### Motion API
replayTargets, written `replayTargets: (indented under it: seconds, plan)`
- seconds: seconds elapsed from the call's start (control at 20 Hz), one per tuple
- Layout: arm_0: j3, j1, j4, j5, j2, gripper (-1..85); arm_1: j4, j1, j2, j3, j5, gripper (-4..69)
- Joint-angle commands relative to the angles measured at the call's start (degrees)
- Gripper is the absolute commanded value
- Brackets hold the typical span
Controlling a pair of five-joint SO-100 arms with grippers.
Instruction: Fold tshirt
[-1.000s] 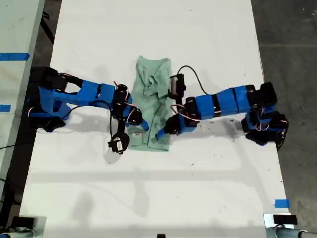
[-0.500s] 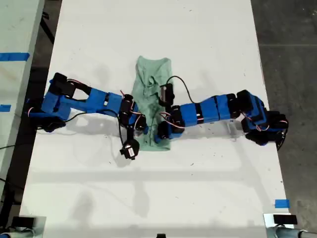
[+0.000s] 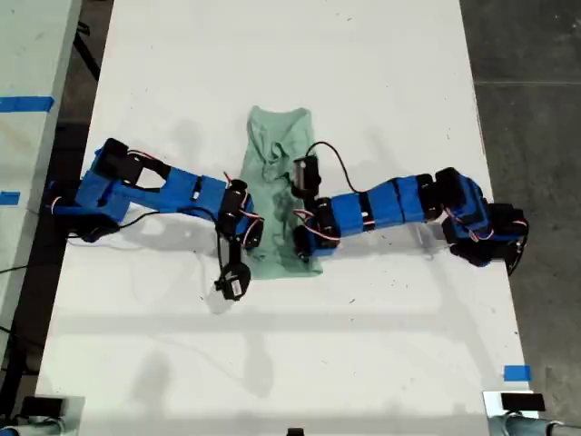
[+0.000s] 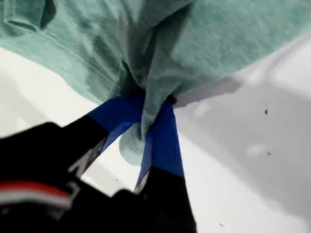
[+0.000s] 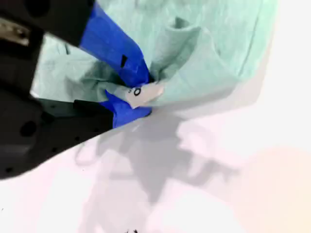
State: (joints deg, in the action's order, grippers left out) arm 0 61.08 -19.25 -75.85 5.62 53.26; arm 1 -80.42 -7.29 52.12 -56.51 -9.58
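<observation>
White table (image 3: 272, 363); the tshirt (image 3: 277, 154) lies mid-table as a narrow strip between both arms. My first gripper (image 4: 146, 124) pinches bunched hem; my second gripper (image 5: 131, 92) clamps cloth beside the white label (image 5: 141, 93). Lift both evenly, keeping the edge taut.

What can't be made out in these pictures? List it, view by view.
- Exterior view: the blue arms cover the near end of the tshirt, hiding both grip points.
- First wrist view: cloth bunched in my first end effector hides the pinched edge, and the picture's edges cut off the rest of the shirt.
- Second wrist view: the white label at my second end effector is too blurred to read.
</observation>
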Motion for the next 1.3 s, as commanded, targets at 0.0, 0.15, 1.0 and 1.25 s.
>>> replayTargets:
  seconds: [0.0,0.15,1.0,1.25]
  plan:
    - [-4.2,-5.3,-1.1,-3.3,5.9,0.0,-3.7,-6.3,8.8,1.3,1.7,-1.8]
    - [-5.7,-10.8,4.3,-6.7,7.6,0.0,-3.6,-14.2,10.6,4.9,5.0,-1.8]
    - [-14.9,30.6,-11.0,-46.2,17.8,-0.1,-11.7,25.8,28.0,2.1,-39.2,-1.8]
    - [-14.0,37.6,-2.4,-52.3,7.3,-0.1,1.9,32.6,27.1,-12.6,-46.2,-1.8]
